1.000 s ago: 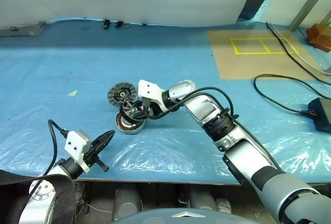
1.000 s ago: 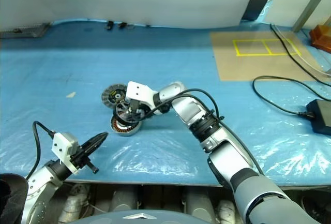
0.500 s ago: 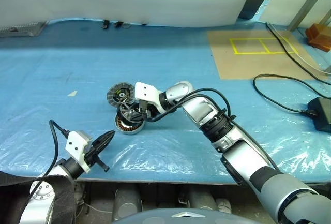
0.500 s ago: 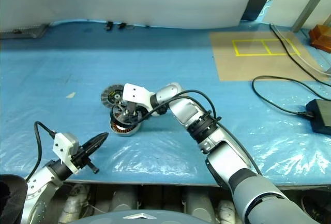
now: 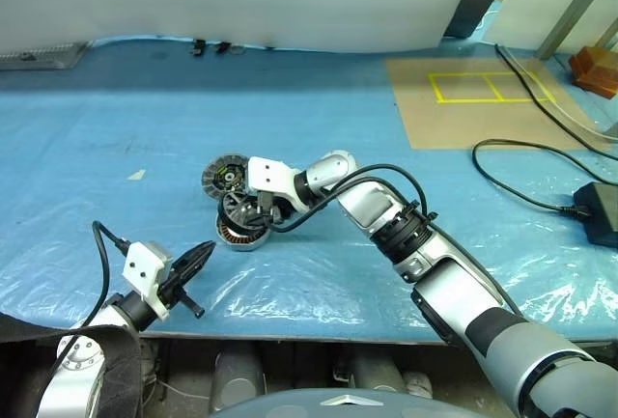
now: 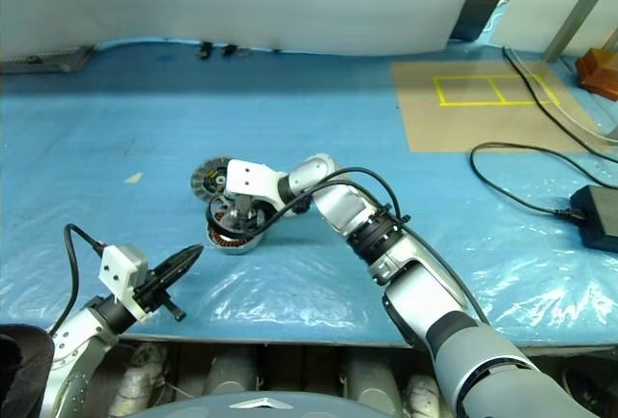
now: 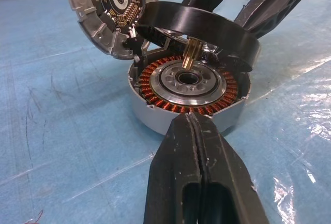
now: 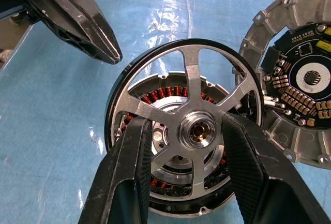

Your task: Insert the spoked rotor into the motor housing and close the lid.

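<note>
The rotor [image 8: 195,131] hangs tilted over the housing [image 7: 187,95], clamped by the right gripper [image 8: 194,146], whose 2 black fingers [image 8: 129,172] pass through the spokes on either side of the silver hub. From the left wrist view, its dark rim is lifted above the copper windings on the near side, with a brass shaft end pointing down toward the housing's central hole; whether the far edge touches the housing cannot be told.

Going left to right across the blue plastic-covered table [image 5: 116,128]: the left gripper [image 5: 196,262] sits low near the table's front edge, its fingers pressed together on nothing, pointing toward the housing and just short of it. Next comes the lid [image 5: 226,176], just behind and left of the housing, leaning against the housing with its inner face up, showing a dark circuit board with small copper pads and a yellow mark. White lettering is printed on that board, but it is too small to read. The housing lies flat on the table right beside it. Further right, a brown board [image 5: 463,99] bears 2 yellow-taped rectangles, and a black cable [image 5: 521,181] runs to a dark box [image 5: 601,210] at the table's right edge.
</note>
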Tool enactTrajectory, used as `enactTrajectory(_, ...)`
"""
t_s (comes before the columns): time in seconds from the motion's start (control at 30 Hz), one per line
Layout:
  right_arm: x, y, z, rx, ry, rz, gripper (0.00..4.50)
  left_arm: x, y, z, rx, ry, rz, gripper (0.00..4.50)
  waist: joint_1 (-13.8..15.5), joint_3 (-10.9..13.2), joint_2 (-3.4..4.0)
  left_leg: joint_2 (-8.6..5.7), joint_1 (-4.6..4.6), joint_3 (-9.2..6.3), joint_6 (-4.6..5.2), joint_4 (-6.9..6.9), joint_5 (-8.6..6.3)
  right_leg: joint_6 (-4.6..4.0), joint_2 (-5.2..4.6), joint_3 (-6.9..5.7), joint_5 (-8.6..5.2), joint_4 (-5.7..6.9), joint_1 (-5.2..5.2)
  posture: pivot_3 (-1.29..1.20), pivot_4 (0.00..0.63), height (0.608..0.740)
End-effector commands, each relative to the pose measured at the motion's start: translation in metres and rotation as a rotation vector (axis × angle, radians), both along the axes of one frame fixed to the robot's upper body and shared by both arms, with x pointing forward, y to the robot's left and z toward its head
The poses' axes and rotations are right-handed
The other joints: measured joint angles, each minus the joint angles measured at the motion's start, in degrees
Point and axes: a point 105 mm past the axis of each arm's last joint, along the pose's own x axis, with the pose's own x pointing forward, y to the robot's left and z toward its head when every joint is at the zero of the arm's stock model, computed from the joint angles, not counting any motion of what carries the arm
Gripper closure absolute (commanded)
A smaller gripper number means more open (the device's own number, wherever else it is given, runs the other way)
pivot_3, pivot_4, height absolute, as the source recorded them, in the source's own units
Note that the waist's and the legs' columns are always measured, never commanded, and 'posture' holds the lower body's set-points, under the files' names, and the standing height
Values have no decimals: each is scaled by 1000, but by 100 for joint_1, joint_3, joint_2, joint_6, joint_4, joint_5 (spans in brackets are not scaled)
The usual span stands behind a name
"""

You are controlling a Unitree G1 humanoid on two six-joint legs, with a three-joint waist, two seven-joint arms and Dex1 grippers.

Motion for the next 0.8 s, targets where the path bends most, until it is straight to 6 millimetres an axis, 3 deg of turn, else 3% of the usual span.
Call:
enactTrajectory(0.03,3,-4,-4,-57,-27,5,2816,2,0,6,12,-28,-8,4500,0,0,0,0,1,-1,0,0,0,0,0,0,0,0,1,0,150,740)
enactTrajectory(0.57,2,-7,10,-84,-97,44,2816,3,1,9,9,-45,-27,4500,9,1,-1,-2,-10,-1,0,-3,0,-28,-1,-1,16,-6,-5,0,150,740)
enactTrajectory(0.77,5,-7,5,-99,-114,44,2816,3,-1,8,8,-43,-31,4500,9,2,-2,-2,-29,1,0,-5,0,-30,-1,-1,17,-7,-25,0,150,740)
enactTrajectory(0.8,5,-7,6,-91,-118,43,2624,3,-1,8,8,-43,-31,4500,9,2,-3,-2,-29,1,0,-5,0,-30,-1,-1,17,-7,-25,0,150,740)
